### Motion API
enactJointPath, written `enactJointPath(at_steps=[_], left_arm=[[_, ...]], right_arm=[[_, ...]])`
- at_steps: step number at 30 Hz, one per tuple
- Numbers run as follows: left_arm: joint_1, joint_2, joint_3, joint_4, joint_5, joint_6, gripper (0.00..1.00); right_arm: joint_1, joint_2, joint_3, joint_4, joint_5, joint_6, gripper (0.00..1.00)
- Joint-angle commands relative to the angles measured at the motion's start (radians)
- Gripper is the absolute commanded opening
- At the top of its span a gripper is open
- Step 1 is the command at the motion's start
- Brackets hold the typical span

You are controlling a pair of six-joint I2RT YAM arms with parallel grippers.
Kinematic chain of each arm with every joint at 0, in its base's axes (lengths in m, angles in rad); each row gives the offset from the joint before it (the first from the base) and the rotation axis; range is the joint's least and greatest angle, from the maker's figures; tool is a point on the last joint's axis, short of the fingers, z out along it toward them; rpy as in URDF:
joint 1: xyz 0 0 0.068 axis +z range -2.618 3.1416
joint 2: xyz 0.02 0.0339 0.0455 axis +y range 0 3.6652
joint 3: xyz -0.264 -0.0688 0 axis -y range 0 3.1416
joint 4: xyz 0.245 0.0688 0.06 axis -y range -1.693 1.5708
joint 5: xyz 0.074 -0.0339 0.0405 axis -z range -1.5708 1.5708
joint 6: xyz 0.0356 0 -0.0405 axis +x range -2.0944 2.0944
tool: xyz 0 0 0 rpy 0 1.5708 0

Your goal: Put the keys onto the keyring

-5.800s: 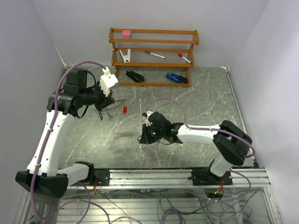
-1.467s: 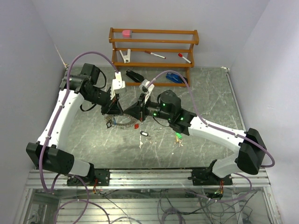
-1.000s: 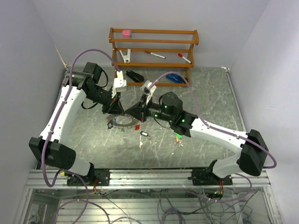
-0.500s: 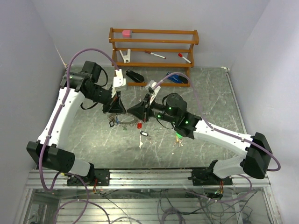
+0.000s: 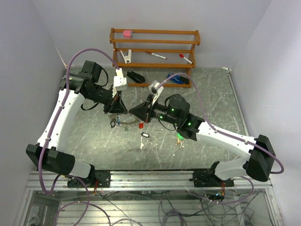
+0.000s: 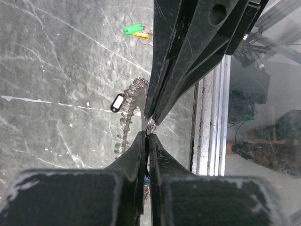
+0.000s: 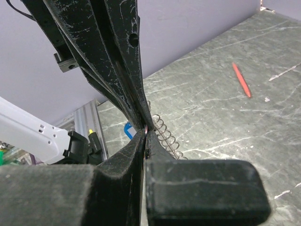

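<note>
My left gripper [image 5: 121,109] and right gripper [image 5: 131,111] meet tip to tip above the table's left middle, both shut. In the left wrist view the left gripper [image 6: 147,135] pinches the thin wire of the keyring [image 6: 128,113], whose fringe of coils hangs below it. A small silver ring [image 6: 150,126] sits between the two pairs of tips. My right gripper [image 7: 145,134] is shut on a key, with a red tag [image 5: 140,125] hanging under it. A black-tagged key [image 5: 146,135] and a green-tagged key [image 5: 179,137] lie on the table.
A wooden rack [image 5: 155,52] stands at the back wall with pens and a pink block on its shelves. A black item [image 5: 135,76] and a blue item [image 5: 177,78] lie at its foot. A metal rail [image 5: 188,176] runs along the near edge.
The right gripper has risen and the left has shifted slightly to the right, now joined tip to tip, and the keyring has moved with the left one.
</note>
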Motion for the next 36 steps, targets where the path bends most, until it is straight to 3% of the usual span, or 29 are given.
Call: enactJointPath(at_steps=[1, 5, 17, 26, 31, 36], left_arm=[[0.008, -0.025, 0.029, 0.052, -0.047, -0.012, 0.07], [0.008, -0.033, 0.013, 0.07, -0.063, -0.022, 0.07], [0.008, -0.043, -0.039, 0.125, -0.094, -0.056, 0.07], [0.013, -0.075, -0.088, 0.162, -0.175, -0.058, 0.07], [0.021, -0.09, -0.112, 0.18, -0.168, -0.071, 0.07], [0.027, -0.094, -0.102, 0.168, -0.162, -0.064, 0.07]], right_arm=[[-0.003, -0.053, -0.038, -0.023, -0.002, 0.022, 0.0], [-0.002, -0.059, -0.038, -0.025, -0.007, 0.036, 0.0], [-0.002, -0.089, 0.025, -0.052, 0.036, 0.017, 0.31], [-0.009, -0.182, -0.153, -0.343, 0.268, -0.011, 0.32], [-0.009, -0.133, -0.312, -0.285, 0.223, 0.093, 0.32], [-0.008, -0.018, -0.318, -0.276, 0.206, 0.081, 0.31]])
